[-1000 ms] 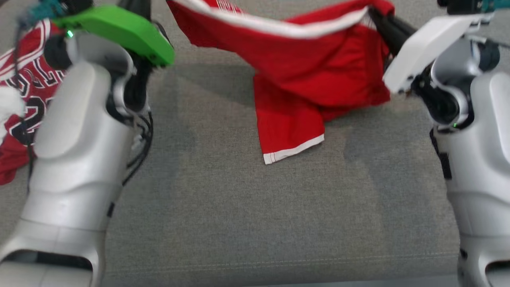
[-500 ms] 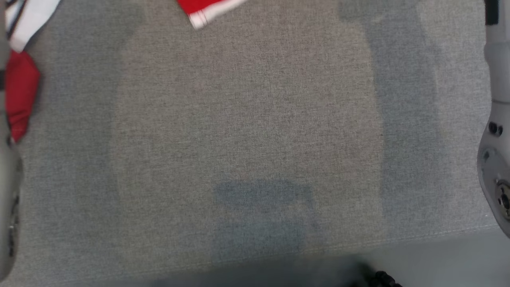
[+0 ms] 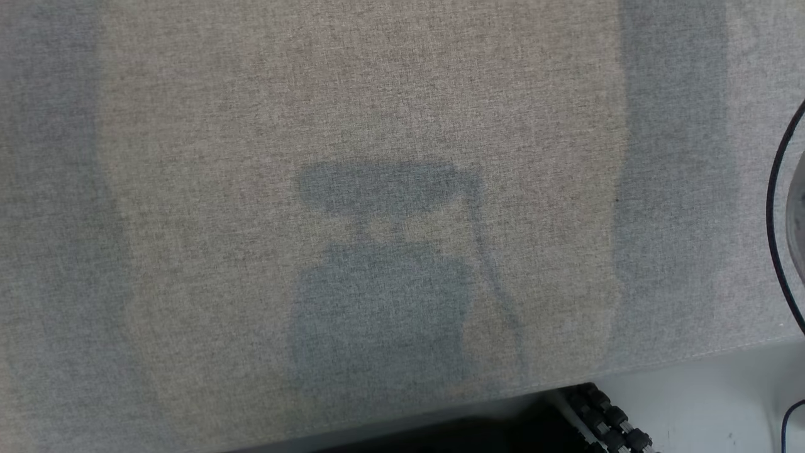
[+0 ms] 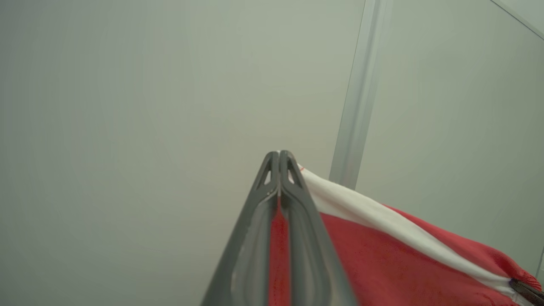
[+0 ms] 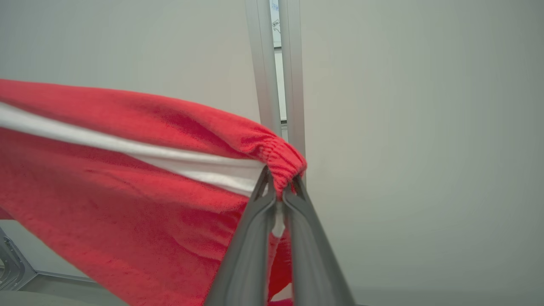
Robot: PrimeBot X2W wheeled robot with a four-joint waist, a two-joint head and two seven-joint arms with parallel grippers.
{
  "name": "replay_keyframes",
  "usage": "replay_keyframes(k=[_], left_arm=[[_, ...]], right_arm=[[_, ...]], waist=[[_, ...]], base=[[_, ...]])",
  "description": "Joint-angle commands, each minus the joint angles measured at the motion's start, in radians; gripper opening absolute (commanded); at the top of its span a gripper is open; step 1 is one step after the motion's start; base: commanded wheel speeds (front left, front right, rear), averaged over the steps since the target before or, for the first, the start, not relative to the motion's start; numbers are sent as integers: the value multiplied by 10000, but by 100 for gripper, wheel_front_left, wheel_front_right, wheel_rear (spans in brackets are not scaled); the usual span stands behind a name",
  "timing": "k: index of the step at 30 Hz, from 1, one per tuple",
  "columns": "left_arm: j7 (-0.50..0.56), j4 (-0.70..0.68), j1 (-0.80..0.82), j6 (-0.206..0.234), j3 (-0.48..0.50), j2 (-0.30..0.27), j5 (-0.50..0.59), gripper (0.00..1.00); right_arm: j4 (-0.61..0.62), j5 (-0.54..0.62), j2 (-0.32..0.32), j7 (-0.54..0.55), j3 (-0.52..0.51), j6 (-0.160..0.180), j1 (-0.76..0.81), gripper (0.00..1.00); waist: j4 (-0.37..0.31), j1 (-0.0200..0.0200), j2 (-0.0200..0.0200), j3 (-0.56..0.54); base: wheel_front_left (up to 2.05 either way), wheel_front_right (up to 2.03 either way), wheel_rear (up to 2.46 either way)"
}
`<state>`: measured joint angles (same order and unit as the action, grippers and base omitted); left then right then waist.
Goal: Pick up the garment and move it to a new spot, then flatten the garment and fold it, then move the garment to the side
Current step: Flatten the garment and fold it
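Grey fabric surface (image 3: 188, 94) under me, pale wall (image 4: 127, 85) ahead. My left gripper (image 4: 279, 154) & right gripper (image 5: 279, 189) each clenched on red shorts (image 5: 127, 191), stretched mid-air btwn them. Pick-up done; set-down, flatten, fold, shift aside not yet.

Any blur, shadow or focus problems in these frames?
Head view: soft, blocky shadow mid-frame, dark bands down both sides of the grey fabric surface. Left wrist view: left gripper blurred near the lens. Right wrist view: red garment sharp by the right gripper.
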<state>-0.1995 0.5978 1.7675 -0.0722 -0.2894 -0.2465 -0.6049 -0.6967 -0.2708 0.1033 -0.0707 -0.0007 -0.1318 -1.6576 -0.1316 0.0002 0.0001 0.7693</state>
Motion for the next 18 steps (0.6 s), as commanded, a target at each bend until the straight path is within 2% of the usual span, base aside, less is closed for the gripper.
replay_keyframes(k=[1,5,9,12,18], left_arm=[[-5,72,-350,-51,6,-33,-62,0],[-13,-240,-1396,-162,-169,-78,-196,0],[122,-981,-3136,35,-70,-154,-611,0],[275,-2185,-5187,516,48,-256,-885,0],[451,-3924,-8499,1462,150,-392,-1189,0]], right_arm=[[-90,-40,75,1,88,20,276,0],[-204,-503,352,271,1087,19,1015,0],[235,-1281,873,774,2123,19,2125,0],[1115,-2294,1516,1612,3112,19,3319,0],[2588,-3365,2459,2736,4035,19,5189,0]], waist=[[-99,-2,-1,183],[-44,-2,-1,85],[109,-2,-1,-309],[339,-2,-1,-885],[593,-2,-1,-1955]], base=[[0,0,0],[0,0,0],[0,0,0],[0,0,0],[0,0,0]])
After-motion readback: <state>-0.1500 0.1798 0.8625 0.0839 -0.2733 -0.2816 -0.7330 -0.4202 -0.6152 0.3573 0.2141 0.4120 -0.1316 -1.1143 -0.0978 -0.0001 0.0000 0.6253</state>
